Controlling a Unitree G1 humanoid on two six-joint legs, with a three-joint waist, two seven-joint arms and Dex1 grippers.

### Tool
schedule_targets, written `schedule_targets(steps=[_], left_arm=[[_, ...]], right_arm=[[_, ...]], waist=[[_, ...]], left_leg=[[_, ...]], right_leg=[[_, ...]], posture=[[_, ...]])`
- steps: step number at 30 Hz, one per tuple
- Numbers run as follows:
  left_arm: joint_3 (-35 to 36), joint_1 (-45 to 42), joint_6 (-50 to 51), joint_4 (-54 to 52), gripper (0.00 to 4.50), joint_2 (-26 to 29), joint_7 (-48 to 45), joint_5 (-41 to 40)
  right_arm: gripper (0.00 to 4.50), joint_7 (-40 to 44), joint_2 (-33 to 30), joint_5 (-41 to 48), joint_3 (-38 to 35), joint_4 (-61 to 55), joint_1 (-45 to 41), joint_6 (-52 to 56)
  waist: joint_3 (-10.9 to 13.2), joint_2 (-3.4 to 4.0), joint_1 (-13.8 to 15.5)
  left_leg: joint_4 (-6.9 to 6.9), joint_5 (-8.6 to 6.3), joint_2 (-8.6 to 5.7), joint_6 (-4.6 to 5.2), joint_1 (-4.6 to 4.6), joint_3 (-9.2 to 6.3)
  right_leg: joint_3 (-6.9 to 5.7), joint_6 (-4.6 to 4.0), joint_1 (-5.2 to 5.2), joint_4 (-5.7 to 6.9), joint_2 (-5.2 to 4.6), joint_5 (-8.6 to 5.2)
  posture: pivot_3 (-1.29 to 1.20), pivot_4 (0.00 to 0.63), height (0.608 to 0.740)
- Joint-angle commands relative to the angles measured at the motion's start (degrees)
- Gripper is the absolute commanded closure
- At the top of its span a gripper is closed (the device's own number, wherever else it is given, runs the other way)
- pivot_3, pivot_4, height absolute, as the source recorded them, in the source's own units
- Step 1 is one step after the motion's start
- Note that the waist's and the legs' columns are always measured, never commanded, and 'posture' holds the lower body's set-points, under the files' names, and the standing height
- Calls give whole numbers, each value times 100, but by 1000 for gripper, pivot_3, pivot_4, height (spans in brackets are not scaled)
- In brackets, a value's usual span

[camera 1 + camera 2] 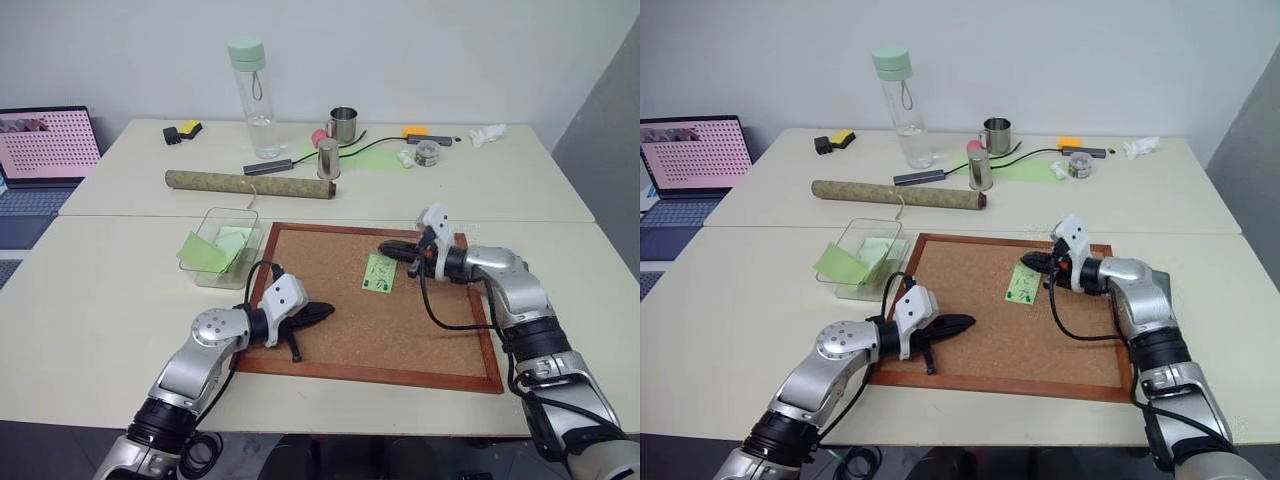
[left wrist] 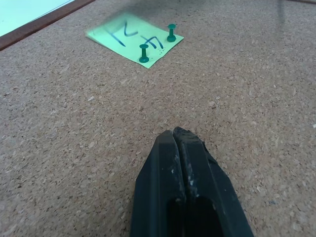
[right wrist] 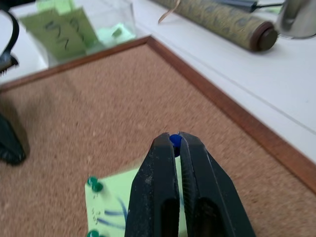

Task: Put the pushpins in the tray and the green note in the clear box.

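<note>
We saw the right gripper over the cork board, just above the top edge of the green note. Its jaws were clenched on a small blue pushpin, and the round head peeked out between the tips. The note lay flat on the board right under those jaws. It had dark pen marks on it. Two green pushpins stuck up from the note, on the side away from the right jaws.

The left gripper hung low over the board, near its front left corner. Its jaws were shut tight with nothing between them. They pointed across the bare cork at the note, which lay well apart from them, out in front of the tips. The two grippers faced each other with the note between them, much nearer to the right one.

The clear box sat on the bench, just beside the left edge of the board, beyond the left jaws. Some green papers sat in it, one leaning up, and from the right wrist we saw dark marks on that one.

Farther back on the bench, past both jaws, lay a long rolled tube, a tall bottle with a pale green lid and two metal cups. A laptop stood open at the far left.
</note>
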Motion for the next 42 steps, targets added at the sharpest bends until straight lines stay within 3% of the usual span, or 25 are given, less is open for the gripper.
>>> schedule_targets(steps=[1,6,14,20,26,36,39,42], left_arm=[[-183,173,220,260,4500,-6,56,239],[-200,184,222,242,4500,-20,77,239],[-176,161,232,242,4500,-37,113,238],[-189,72,237,327,4500,-83,80,246],[-214,-6,208,406,4500,-93,43,271],[-232,2,198,386,4500,-73,64,274],[-219,23,203,369,4500,-52,69,273],[-206,24,193,388,4500,-39,68,275]], right_arm=[[4459,-57,-12,239,-207,-360,-38,287],[4459,-100,-241,501,-453,-1036,120,690],[4459,-361,-1739,363,-1264,-2188,1300,1123],[4459,-709,-2455,-18,-1597,-2033,2021,1063],[4459,-1196,-2366,-430,-1477,-1281,2005,721],[2406,-1397,-2168,-597,-1370,-736,1721,476],[1600,-1296,-2174,-453,-1479,-964,1708,456],[1313,-959,-2256,-167,-1549,-1449,1740,521]], waist=[[0,0,0],[-1,1,3],[-2,1,39],[-15,22,24],[-17,25,24],[-17,26,25],[-17,25,24],[-17,27,21]], left_leg=[[0,0,0,0,0,0],[0,0,0,0,-1,0],[0,-1,-1,2,-7,-4],[-1,-1,0,3,-1,3],[-7,-2,0,6,39,5],[-6,-2,-1,5,44,6],[-6,-2,-1,5,44,5],[-6,-2,-1,5,43,5]], right_leg=[[0,0,0,0,0,0],[1,0,0,0,-1,0],[-3,0,1,-10,-2,0],[3,1,5,-3,-1,0],[2,3,50,-11,-1,-2],[3,3,53,-9,-1,-2],[3,3,53,-10,-1,-2],[3,3,52,-10,-1,-2]], posture=[[0,150,740],[0,150,740],[0,150,740],[0,150,740],[0,150,740],[0,150,740],[0,150,740],[0,150,740]])
